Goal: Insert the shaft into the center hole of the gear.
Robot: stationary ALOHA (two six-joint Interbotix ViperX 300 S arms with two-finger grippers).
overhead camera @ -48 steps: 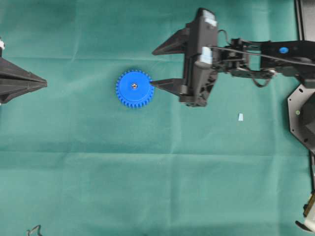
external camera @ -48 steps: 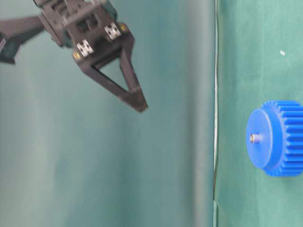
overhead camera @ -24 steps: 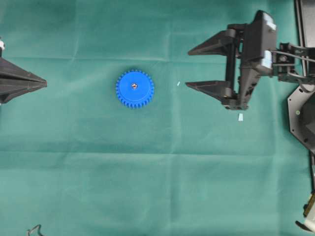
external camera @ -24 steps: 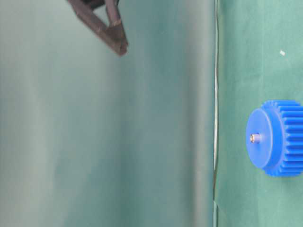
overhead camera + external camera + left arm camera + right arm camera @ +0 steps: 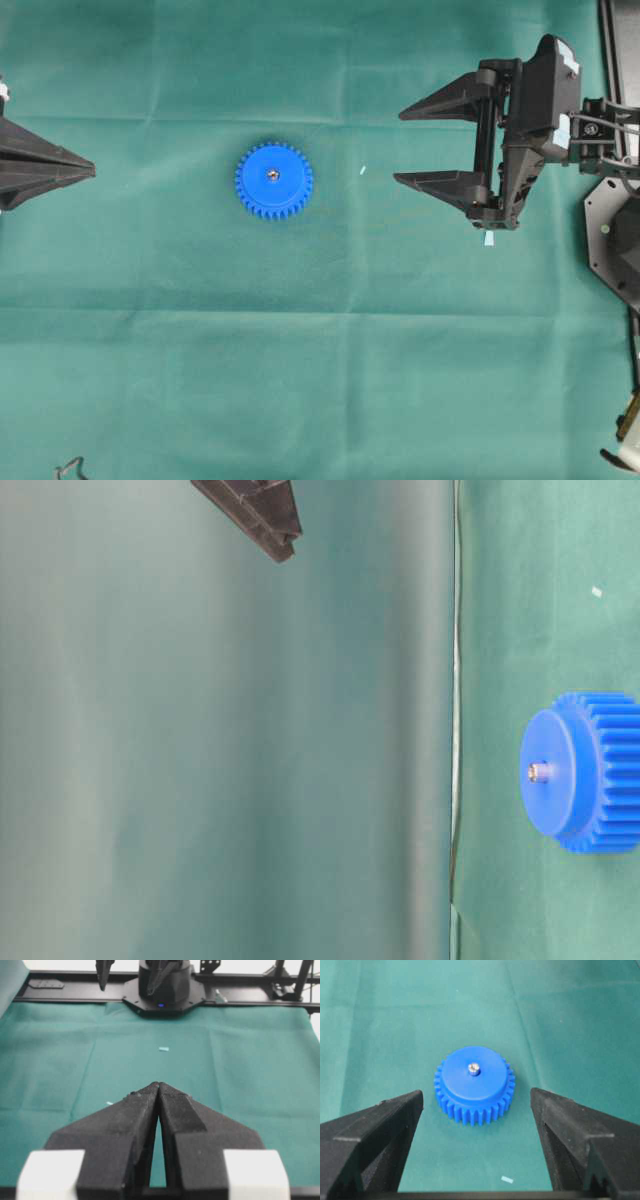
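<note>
The right gripper (image 5: 407, 146) hung well clear of the gear (image 5: 274, 180), its fingers (image 5: 375, 1135) spread wide and holding nothing; in the right wrist view the gear lay framed between the two fingertips but touched neither. The left gripper (image 5: 88, 171) waited on the gear's far side, well apart from it, its fingers (image 5: 135, 1125) pressed together on nothing.

The gear lay flat on the green surface (image 5: 320, 380), teeth round its rim and raised hub uppermost. The shaft (image 5: 473, 1068) stood in the center hole at the middle of that hub, a short silvery tip showing just above the blue face. The shaft's long axis ran upright, square to the hub and to the surface beneath the gear, its visible end pointing up; the table-level view showed it (image 5: 537, 772) proud of the hub by only a little. How deep it sat could not be told.

Judged from this arrangement, the insertion appeared complete, and the remaining hazards concerned disturbance. A finger swept low past the gear could strike the rim, slide the gear on the cloth and jolt the shaft. If the fit were loose, such a knock might tilt the shaft or lift it out. Two pale scraps (image 5: 363, 170) (image 5: 489, 239) lay between the gear and the right arm's base; they were no part of the task.
</note>
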